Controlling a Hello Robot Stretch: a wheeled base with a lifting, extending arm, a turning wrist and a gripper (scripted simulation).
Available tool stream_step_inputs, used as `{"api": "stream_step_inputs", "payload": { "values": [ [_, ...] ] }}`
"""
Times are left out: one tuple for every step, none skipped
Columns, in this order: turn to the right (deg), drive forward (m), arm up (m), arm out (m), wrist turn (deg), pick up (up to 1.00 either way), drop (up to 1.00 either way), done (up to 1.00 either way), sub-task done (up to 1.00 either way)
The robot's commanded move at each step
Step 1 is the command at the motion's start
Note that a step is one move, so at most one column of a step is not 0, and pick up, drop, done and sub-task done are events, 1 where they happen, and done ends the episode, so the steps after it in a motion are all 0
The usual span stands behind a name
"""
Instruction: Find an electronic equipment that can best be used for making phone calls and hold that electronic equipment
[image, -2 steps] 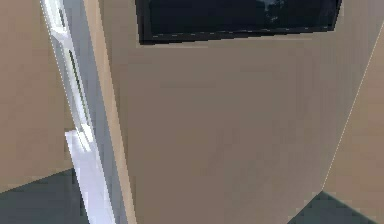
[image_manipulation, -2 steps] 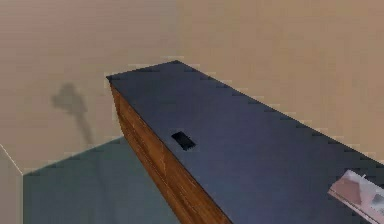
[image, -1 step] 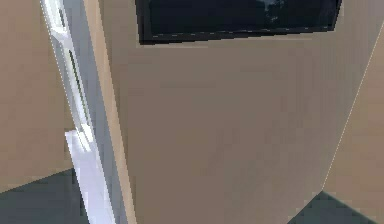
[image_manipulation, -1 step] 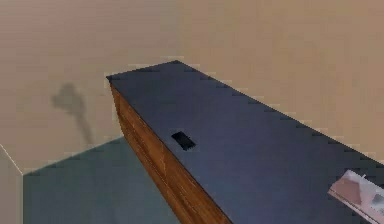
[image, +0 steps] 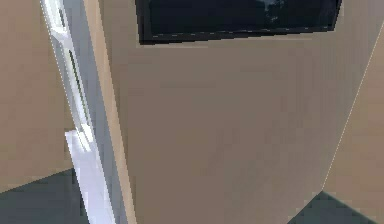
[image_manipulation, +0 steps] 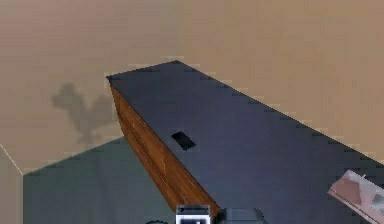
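Observation:
A small flat black rectangle (image_manipulation: 182, 140), shaped like a phone, lies on the dark top of a long wooden cabinet (image_manipulation: 250, 130), near its front edge. At the arm side view's bottom edge a white marker square (image_manipulation: 192, 214) and the gripper's dark body (image_manipulation: 236, 215) poke into the picture, close to the cabinet's front edge. The gripper's far end is cut off, so I cannot tell whether it holds anything.
A pale pinkish flat thing (image_manipulation: 360, 188) lies on the cabinet top at the arm side view's right edge. Dark floor (image_manipulation: 90, 185) runs left of the cabinet up to a beige wall. In the forward view, a beige wall (image: 230, 130) stands close ahead with a dark framed panel (image: 240, 18) and a white door frame (image: 85, 110).

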Motion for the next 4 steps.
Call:
{"api": "stream_step_inputs", "payload": {
  "values": [
    [0.0,0.0,0.0,0.44,0.0,0.0,0.0,0.0,0.0],
    [0.0,0.0,0.0,0.0,45.0,0.0,0.0,0.0,0.0],
    [0.0,0.0,0.0,0.0,45.0,0.0,0.0,0.0,0.0],
    [0.0,0.0,0.0,0.0,45.0,0.0,0.0,0.0,0.0]
  ]
}}
